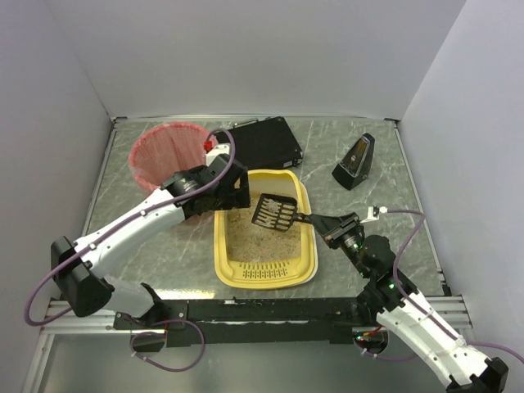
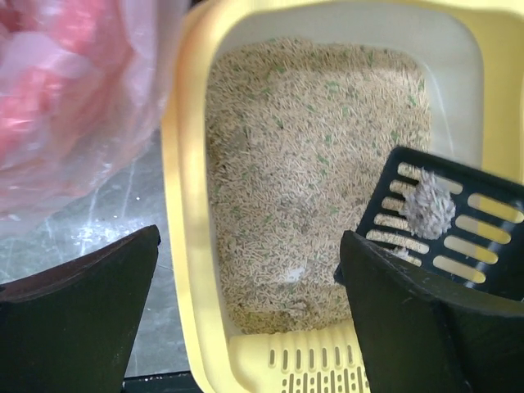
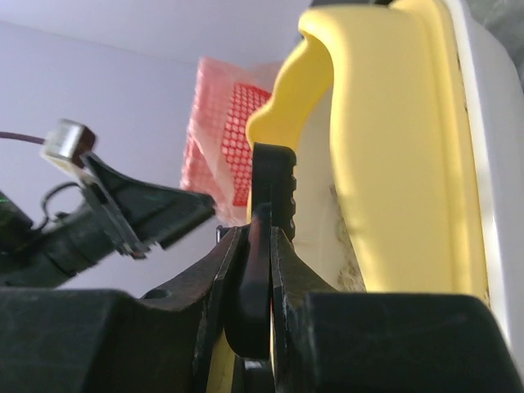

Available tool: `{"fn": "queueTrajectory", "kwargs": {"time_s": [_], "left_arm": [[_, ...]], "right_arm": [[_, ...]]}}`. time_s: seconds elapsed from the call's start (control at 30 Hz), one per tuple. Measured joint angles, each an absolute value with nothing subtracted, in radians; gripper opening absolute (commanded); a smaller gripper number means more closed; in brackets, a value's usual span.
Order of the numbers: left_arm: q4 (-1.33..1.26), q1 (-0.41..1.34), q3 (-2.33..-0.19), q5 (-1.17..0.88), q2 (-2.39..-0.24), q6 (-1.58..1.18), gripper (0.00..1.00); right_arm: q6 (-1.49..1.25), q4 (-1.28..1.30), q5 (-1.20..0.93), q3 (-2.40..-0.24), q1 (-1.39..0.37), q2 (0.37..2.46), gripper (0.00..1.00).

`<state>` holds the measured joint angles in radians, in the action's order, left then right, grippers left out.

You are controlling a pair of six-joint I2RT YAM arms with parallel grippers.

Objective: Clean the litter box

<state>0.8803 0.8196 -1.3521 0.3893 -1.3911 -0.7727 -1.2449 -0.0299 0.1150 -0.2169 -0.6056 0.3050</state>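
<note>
The yellow litter box (image 1: 220,246) lies mid-table with beige litter and a slotted strip (image 1: 266,267) at its near end. My right gripper (image 1: 326,223) is shut on the handle of a black slotted scoop (image 1: 274,211), held above the litter. In the left wrist view the scoop (image 2: 458,233) carries a grey clump (image 2: 427,206). My left gripper (image 1: 233,193) is open and empty over the box's far-left corner. Its fingers (image 2: 82,315) stand wide on either side of the box's left rim (image 2: 184,205). In the right wrist view the fingers (image 3: 221,278) clamp the scoop handle (image 3: 259,278) beside the box (image 3: 393,147).
A round pink-lined bin (image 1: 166,153) stands at the far left, close to the left arm, and shows in the left wrist view (image 2: 65,90). A flat black case (image 1: 266,143) lies behind the box. A small black wedge-shaped object (image 1: 354,161) stands at the far right.
</note>
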Motion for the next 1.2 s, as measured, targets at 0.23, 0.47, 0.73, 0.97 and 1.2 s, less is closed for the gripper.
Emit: {"fn": "queueTrajectory", "kwargs": {"time_s": [0.23, 0.47, 0.73, 0.97, 1.2], "left_arm": [[0.878, 0.785, -1.282, 0.424, -1.27, -0.797, 0.97], [0.851, 0.741, -1.204, 0.44, -1.169, -0.839, 0.97], [0.814, 0.734, -1.103, 0.423, -1.084, -0.879, 0.97], [0.886, 0.729, -1.082, 0.5, -0.962, -0.947, 0.97], [0.971, 0.727, -1.035, 0.546, -0.866, -1.019, 0.97]], "right_arm": [[-1.225, -0.045, 0.126, -0.229, -0.606, 0.308, 0.0], [-1.196, 0.016, 0.112, -0.248, -0.606, 0.271, 0.0], [-1.103, 0.071, 0.093, -0.509, -0.606, 0.487, 0.0], [-1.062, -0.022, -0.033, -0.846, -0.606, 0.831, 0.0], [-0.975, -0.051, -0.098, -1.185, -0.665, 1.193, 0.0]]}}
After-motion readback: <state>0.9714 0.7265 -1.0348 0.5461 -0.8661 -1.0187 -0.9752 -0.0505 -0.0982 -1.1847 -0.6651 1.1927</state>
